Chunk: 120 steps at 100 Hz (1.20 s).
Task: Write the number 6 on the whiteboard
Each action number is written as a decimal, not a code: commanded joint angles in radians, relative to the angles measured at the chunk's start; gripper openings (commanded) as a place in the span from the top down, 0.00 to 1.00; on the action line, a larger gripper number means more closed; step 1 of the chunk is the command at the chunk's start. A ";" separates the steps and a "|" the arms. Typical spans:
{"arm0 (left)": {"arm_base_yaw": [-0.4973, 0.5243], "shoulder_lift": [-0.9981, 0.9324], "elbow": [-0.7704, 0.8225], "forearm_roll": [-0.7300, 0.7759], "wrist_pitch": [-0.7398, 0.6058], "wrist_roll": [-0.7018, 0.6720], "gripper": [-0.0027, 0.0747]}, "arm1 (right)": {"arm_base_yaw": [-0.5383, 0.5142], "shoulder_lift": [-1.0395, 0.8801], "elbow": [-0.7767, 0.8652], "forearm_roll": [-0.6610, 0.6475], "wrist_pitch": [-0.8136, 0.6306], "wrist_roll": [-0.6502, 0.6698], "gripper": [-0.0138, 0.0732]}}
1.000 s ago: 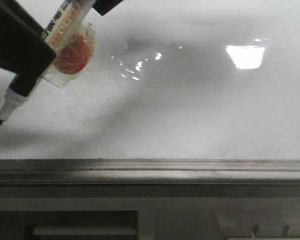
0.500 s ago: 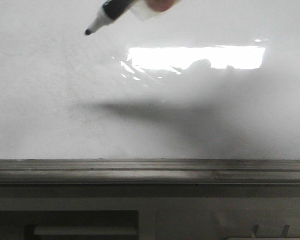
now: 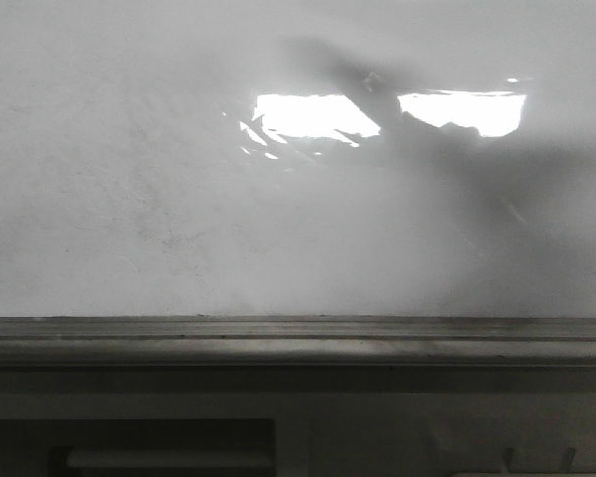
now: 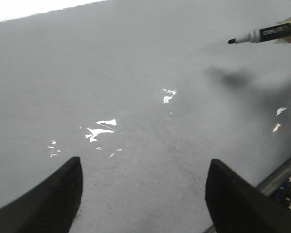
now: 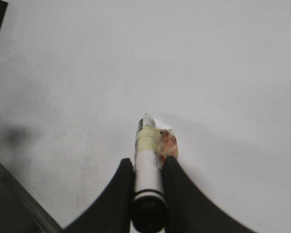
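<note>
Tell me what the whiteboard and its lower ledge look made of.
The whiteboard looks like a glossy coated panel: it mirrors a bright rectangular light and carries faint smudges. The ledge looks like dull grey brushed metal, though painted plastic cannot be ruled out.

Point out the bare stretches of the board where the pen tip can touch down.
The whiteboard is unmarked from the metal ledge up to the light reflection. The only crowding is near the marker in the right tool.
</note>
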 commanded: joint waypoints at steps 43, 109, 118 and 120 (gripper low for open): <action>0.001 0.000 -0.027 -0.042 -0.073 -0.008 0.34 | -0.029 0.155 -0.073 -0.022 0.287 0.021 0.89; 0.001 0.000 -0.027 -0.060 -0.073 -0.008 0.34 | -0.028 0.225 -0.245 -0.039 0.339 0.026 0.89; 0.001 0.000 -0.027 -0.060 -0.069 -0.004 0.34 | -0.020 0.204 -0.288 -0.042 0.436 0.025 0.89; 0.001 0.000 -0.027 -0.060 -0.069 0.001 0.34 | -0.020 0.199 -0.293 -0.046 0.451 0.025 0.89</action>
